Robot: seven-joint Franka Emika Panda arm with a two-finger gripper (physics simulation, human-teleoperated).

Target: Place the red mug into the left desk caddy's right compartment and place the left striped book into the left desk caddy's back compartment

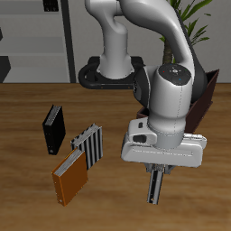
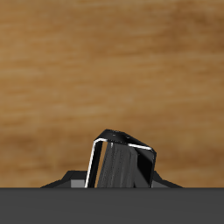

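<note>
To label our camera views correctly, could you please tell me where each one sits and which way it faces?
Exterior view: high before the table, looking down; arm and claw show.
Wrist view: on the claw, facing down at the table; only its dark underside shows.
Both show the left striped book gripped in the claw.

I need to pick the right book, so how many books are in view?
4, though the arm may hide others. A black book stands farthest back, a striped book beside an orange book, and the gripper holds the left striped book.
</note>
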